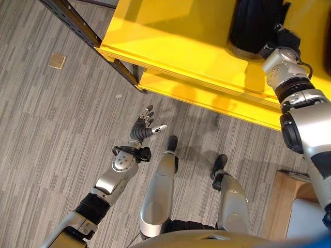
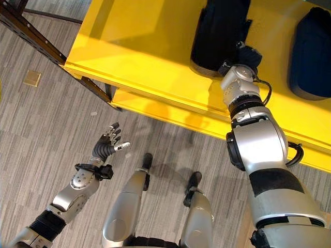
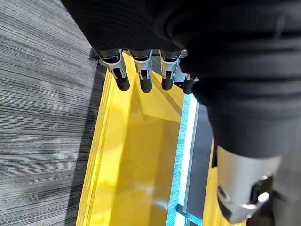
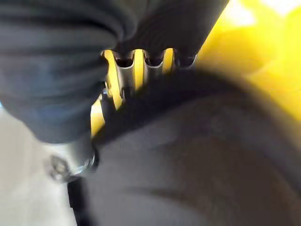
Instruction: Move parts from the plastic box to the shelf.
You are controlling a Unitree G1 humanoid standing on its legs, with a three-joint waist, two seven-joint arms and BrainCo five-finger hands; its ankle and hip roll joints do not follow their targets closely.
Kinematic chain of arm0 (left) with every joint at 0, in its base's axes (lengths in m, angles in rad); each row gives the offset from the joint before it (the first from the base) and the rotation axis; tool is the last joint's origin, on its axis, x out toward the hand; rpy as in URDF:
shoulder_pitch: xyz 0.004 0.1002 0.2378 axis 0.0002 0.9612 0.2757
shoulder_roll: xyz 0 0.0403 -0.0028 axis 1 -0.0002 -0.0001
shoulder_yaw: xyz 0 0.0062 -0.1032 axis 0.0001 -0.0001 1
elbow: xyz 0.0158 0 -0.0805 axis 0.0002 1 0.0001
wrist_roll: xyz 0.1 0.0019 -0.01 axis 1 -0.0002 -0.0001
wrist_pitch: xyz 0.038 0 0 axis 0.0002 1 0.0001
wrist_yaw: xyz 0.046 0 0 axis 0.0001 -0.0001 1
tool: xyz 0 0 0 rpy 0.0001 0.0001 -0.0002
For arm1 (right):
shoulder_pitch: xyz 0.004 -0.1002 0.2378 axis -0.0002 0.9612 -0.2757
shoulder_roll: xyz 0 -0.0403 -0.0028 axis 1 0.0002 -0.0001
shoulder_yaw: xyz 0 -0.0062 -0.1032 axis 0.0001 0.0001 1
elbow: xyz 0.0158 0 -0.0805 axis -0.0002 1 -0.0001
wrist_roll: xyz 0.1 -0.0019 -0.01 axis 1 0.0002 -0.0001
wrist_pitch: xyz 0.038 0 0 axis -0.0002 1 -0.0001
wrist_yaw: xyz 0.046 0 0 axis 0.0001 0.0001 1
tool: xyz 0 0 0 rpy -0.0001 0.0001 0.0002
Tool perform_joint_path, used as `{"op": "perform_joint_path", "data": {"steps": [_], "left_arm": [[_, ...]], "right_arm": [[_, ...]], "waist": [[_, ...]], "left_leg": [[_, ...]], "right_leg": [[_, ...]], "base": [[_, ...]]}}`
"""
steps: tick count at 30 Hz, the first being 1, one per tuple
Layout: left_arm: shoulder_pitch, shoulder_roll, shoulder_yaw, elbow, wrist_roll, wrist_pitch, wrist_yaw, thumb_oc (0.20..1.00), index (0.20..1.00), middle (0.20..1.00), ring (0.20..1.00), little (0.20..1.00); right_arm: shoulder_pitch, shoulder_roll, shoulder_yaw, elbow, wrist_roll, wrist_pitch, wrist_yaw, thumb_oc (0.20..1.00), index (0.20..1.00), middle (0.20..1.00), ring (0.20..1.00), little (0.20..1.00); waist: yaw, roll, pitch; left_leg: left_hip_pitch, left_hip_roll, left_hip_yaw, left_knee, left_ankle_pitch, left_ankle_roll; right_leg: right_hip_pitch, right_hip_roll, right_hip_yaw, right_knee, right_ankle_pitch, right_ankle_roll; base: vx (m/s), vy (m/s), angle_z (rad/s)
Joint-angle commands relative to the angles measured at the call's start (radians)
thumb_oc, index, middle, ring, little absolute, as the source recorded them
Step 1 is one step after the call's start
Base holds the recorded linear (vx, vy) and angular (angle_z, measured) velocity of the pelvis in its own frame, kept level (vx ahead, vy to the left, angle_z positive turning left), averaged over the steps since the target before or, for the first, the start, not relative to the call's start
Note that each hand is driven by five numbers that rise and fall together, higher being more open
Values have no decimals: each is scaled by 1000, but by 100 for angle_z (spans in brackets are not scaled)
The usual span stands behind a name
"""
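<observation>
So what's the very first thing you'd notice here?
The big bright yellow shelf across the top, with a black part lying on it. The right hand reaches up against that part, while the left hand hangs over the grey floor, fingers relaxed.

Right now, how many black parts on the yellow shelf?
2. One black part sits against the right hand; the other lies further toward the robot's right. More may sit beyond view.

Grey striped carpet covers the floor. A dark perforated metal upright slants beside the yellow boards. A small tan square plate lies on the carpet, well apart.
</observation>
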Motion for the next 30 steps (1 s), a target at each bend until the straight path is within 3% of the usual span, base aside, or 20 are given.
{"op": "perform_joint_path", "data": {"steps": [1,13,27,30], "left_arm": [[18,35,15,-91,-9,-52,3,1000,1000,1000,1000,1000],[19,36,20,-85,-16,-54,6,1000,1000,1000,1000,1000],[20,26,31,-68,-28,-51,16,1000,1000,1000,1000,1000],[22,17,37,-66,-28,-49,18,1000,1000,1000,1000,1000]], "right_arm": [[-87,-81,30,-34,-32,-63,1,1000,1000,1000,1000,1000],[-88,-45,18,-91,4,-106,-11,1000,1000,1000,1000,1000],[-28,4,24,-331,-33,-170,-42,1000,1000,1000,1000,1000],[24,8,13,-463,-87,-183,-61,1000,1000,1000,1000,1000]], "waist": [[12,-1,-24],[7,-4,-28],[-17,-21,-28],[-28,-25,-25]], "left_leg": [[-7,35,-2,11,-53,-37],[-18,36,3,11,-31,-32],[-16,42,9,16,-34,-33],[-14,44,10,15,-34,-32]], "right_leg": [[66,-1,4,56,-94,9],[54,-2,-3,61,-82,3],[51,2,5,61,-77,0],[48,5,12,62,-77,0]], "base": [[0,0,0],[-18,6,0],[-1,0,0],[-3,-1,-2]]}}
